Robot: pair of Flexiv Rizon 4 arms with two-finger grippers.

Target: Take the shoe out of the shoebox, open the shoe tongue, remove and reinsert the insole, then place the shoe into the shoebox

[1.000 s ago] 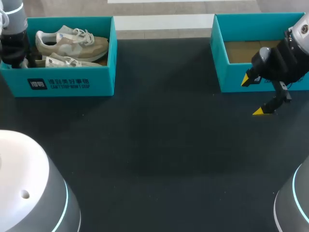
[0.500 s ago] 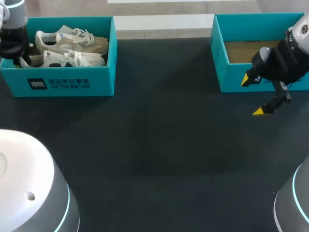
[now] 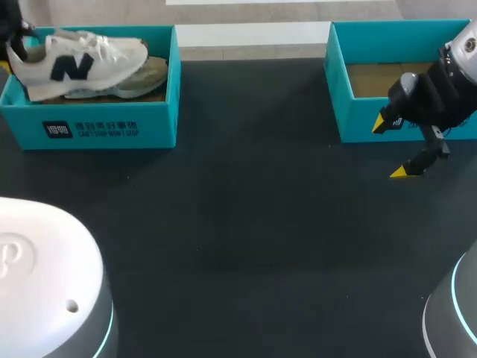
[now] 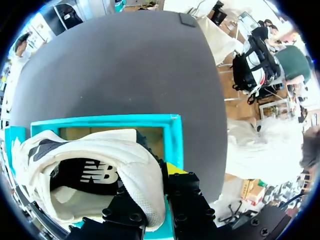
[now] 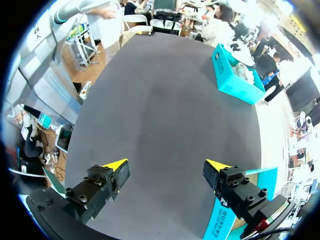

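While clamped at its heel by the left gripper, the shoe is held above the shoebox, toe pointed toward the table's right edge. The right gripper is spread wide, well apart.

Dark matte table, one flat plain surface. Two things sit directly on it. Teal shoebox: open-topped, black print on its near wall, upright, near the table's far edge on the left side. Second box: same teal, open-topped, brown cardboard floor showing inside. It stands well apart from the shoebox, off to its right, roughly level with it along the same far edge. Dark table surface runs between the two.
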